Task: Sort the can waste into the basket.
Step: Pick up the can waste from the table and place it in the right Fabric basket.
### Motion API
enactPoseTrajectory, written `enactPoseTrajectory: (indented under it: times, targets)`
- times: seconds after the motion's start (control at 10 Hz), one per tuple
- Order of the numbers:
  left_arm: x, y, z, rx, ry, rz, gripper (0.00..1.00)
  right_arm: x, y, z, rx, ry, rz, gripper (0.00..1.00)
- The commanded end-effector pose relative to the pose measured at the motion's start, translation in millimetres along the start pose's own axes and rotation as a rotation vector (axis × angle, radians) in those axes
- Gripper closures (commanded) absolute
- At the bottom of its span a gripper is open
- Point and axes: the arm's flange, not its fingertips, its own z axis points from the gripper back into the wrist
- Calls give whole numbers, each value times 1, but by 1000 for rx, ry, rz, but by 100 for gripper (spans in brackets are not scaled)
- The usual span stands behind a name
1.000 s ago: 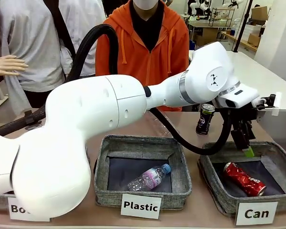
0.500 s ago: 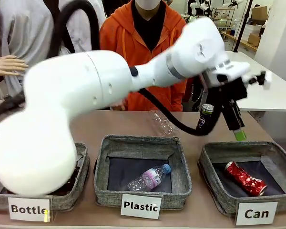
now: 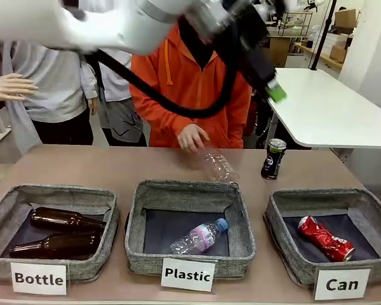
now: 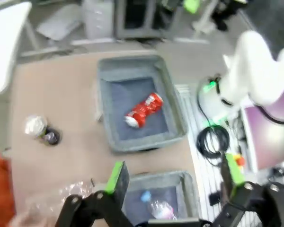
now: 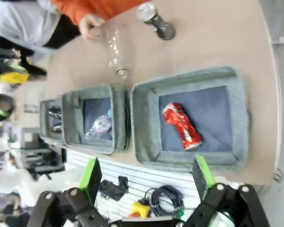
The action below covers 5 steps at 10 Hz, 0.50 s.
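Note:
The crushed red can (image 3: pixel 325 238) lies inside the grey basket (image 3: pixel 291 260) labelled "Can" at the front right. Behind that basket the dark can (image 3: pixel 274 159) with a silver top stands upright on the table. My left gripper (image 3: pixel 271 81) hangs high above the table, blurred. Its wrist view looks down on the red can (image 4: pixel 143 109) in the basket (image 4: pixel 135 143), with the left gripper (image 4: pixel 175 175) open and holding nothing. From well above the table, my right gripper (image 5: pixel 146 174), also open, looks down on the red can (image 5: pixel 182 126) and the dark can (image 5: pixel 156 19).
A person's hand (image 3: pixel 192 136) rests at a clear plastic bottle (image 3: pixel 216 166) lying mid-table. The "Plastic" bin (image 3: pixel 140 251) holds a small bottle (image 3: pixel 199 237). Two brown bottles (image 3: pixel 57 232) lie in the "Bottle" bin (image 3: pixel 0 213). A white table (image 3: pixel 324 108) stands behind on the right.
My left arm has swung up and back from over the Can basket, uncovering the Bottle bin. The red can stays in the basket. The person's hand now shows at the clear bottle.

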Motion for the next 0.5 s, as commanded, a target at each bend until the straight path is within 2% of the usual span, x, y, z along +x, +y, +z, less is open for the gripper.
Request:
enactPoseTrajectory:
  times: [0.0, 0.1, 0.2, 0.4]
  targets:
    - [-167, -144, 43, 123, -88, 117, 0, 28, 16, -33, 44, 41, -11, 0]
    - [-195, -161, 90, 162, -144, 210, 0, 35, 29, -49, 90, 69, -20, 0]
    - [-237, -173, 144, 168, -241, 313, 0, 39, 38, -60, 170, 111, -47, 0]
    - [-317, -183, 201, 118, -323, 436, 0, 37, 41, -70, 285, 143, -128, 0]
